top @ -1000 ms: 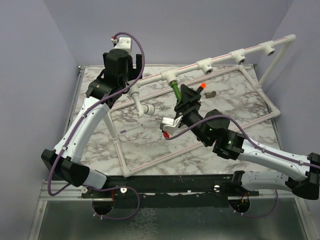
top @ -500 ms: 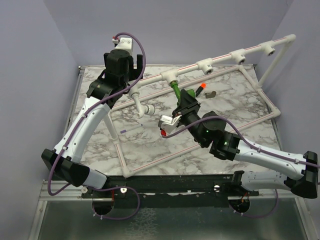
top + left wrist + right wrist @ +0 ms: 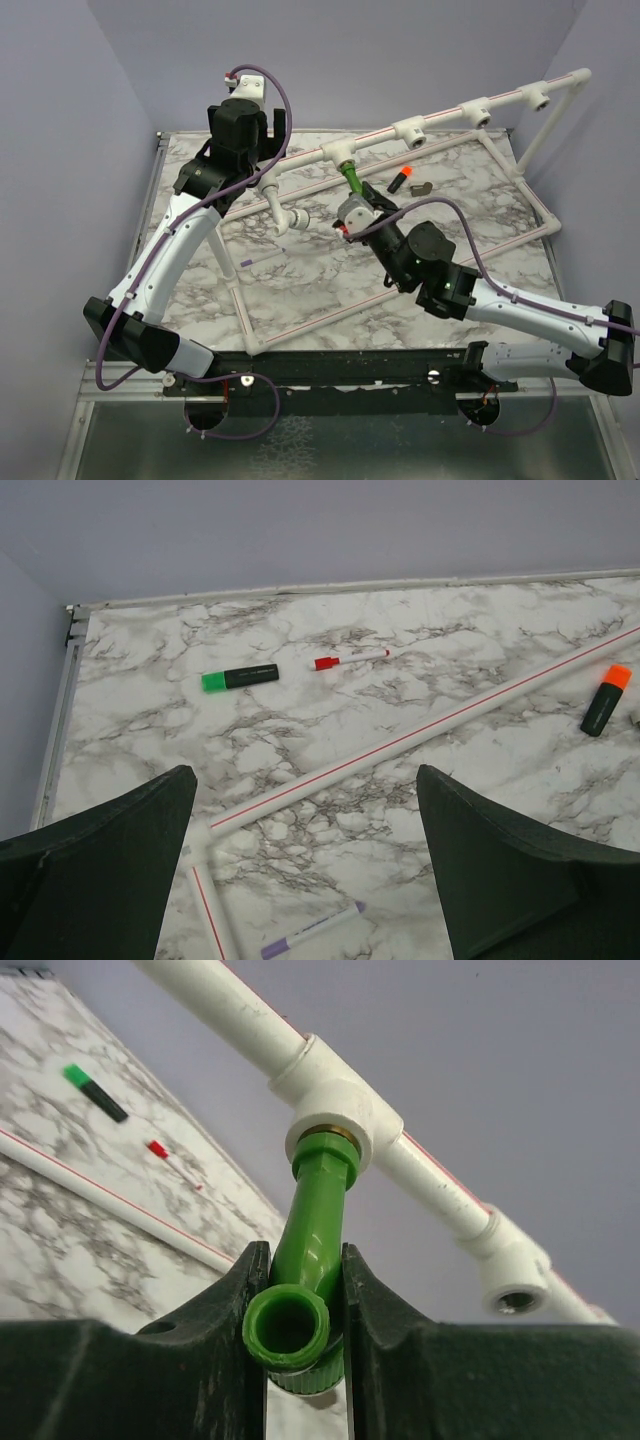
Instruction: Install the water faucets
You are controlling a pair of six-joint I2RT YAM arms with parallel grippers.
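A bright green faucet (image 3: 351, 180) has its far end seated in a white tee socket (image 3: 340, 153) on the raised white pipe (image 3: 440, 118). My right gripper (image 3: 362, 205) is shut on its bent spout just below the tee. In the right wrist view the faucet (image 3: 315, 1200) runs from the tee (image 3: 335, 1110) down between the fingers of the right gripper (image 3: 305, 1260), with its open mouth facing the camera. My left gripper (image 3: 250, 150) sits by the left end of the raised pipe. In the left wrist view it (image 3: 305, 780) is open and holds nothing.
Three more tee sockets (image 3: 410, 130) sit along the raised pipe. A floor-level pipe frame (image 3: 300, 290) lies on the marble table. An orange highlighter (image 3: 402, 179), a purple pen (image 3: 262, 259), a green highlighter (image 3: 240, 677) and a red marker (image 3: 350, 659) lie loose.
My right wrist has rolled about the faucet while gripping it, so its white camera swung from the lower left up beside the faucet. The left arm has not moved.
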